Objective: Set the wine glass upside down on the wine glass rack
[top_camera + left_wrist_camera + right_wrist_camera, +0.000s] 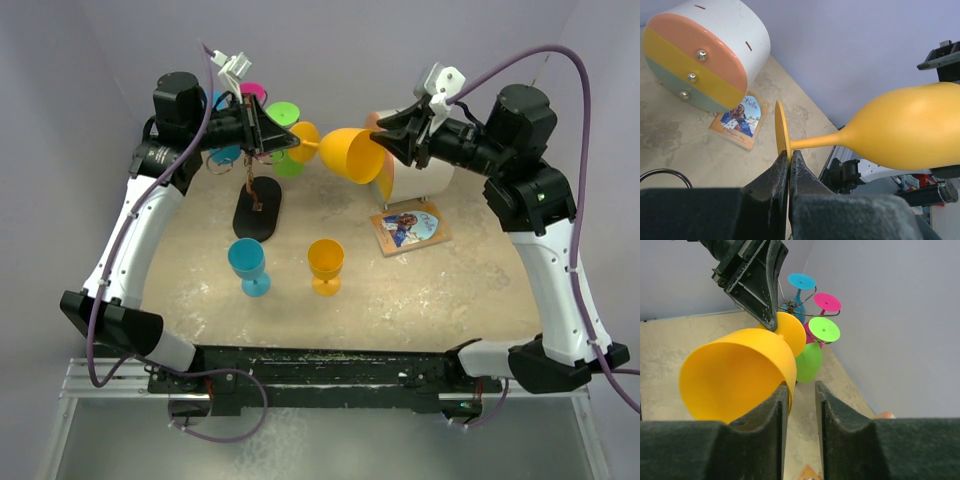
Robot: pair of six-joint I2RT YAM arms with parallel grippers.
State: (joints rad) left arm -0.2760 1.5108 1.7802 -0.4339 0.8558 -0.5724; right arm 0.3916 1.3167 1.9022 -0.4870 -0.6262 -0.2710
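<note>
An orange wine glass (352, 155) hangs in the air on its side between the two arms, bowl toward the right. My left gripper (290, 140) is shut on the rim of its round foot (781, 131). My right gripper (801, 390) is open; the bowl's rim (735, 375) rests against the inner face of its left finger and the other finger stands apart. The wine glass rack (257, 210), a dark wire stand on a black oval base, is just left of the held glass. Blue (801, 282), pink (827, 302) and green (824, 330) glasses hang upside down on it.
A blue glass (248, 262) and another orange glass (326, 262) stand upright in front of the rack. A white cylinder with striped face (420, 175) lies at the back right, with a small book (410, 226) flat in front of it.
</note>
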